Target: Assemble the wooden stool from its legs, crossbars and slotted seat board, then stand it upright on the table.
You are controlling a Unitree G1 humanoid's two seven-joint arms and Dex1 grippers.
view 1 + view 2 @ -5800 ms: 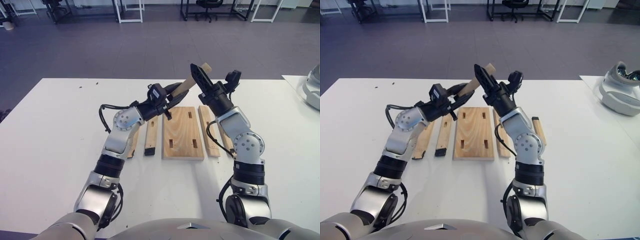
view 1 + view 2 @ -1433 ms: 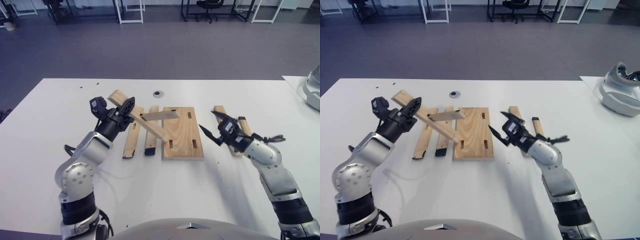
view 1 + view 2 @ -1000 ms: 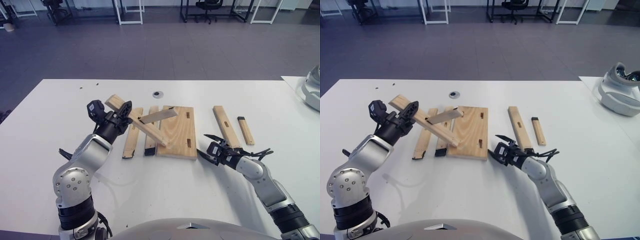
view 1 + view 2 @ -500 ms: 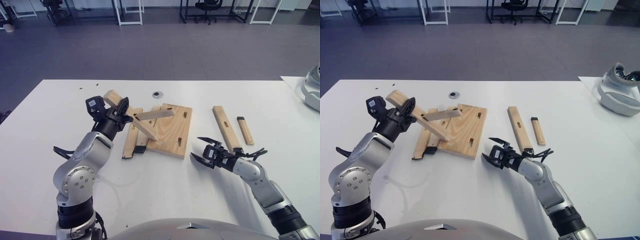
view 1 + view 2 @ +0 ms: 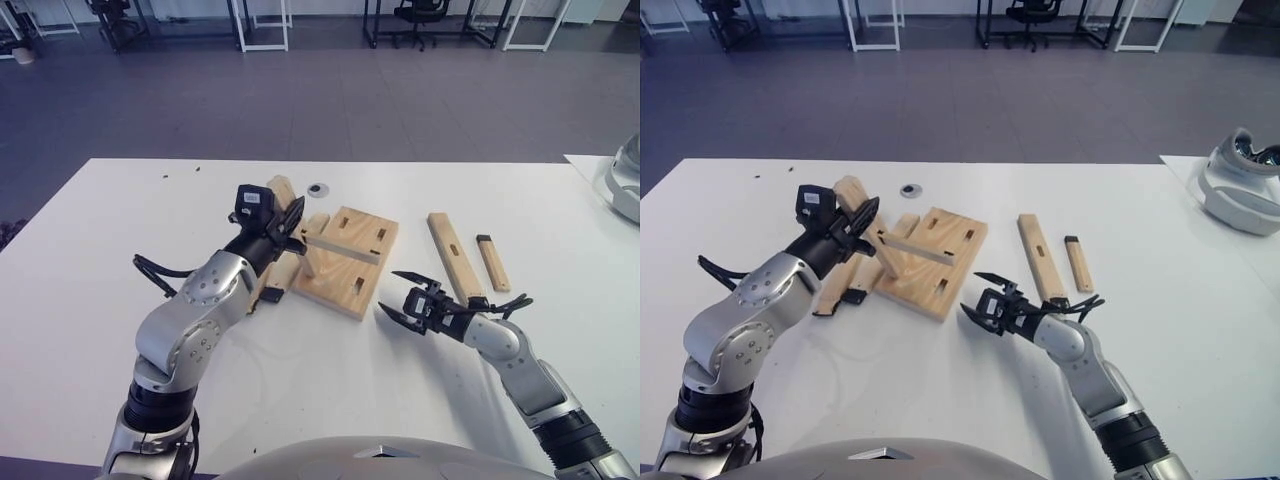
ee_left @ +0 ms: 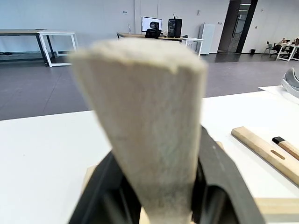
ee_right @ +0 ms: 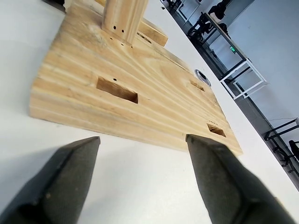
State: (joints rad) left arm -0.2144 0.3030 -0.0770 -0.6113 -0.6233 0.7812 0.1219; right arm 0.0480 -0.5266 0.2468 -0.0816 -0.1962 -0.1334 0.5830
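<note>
Left pincer [image 5: 288, 222] is clamped on the leg [image 5: 281, 190], whose foot sits on the seat board [image 5: 335, 282]. That board lies skewed in the middle of the bench [image 5: 100, 250]. Right pincer [image 5: 389, 294] gapes wide, low beside the board's near corner, not touching it. The danger: nothing pins the board, so a tilted push could skid it or wedge the leg crooked.
</note>
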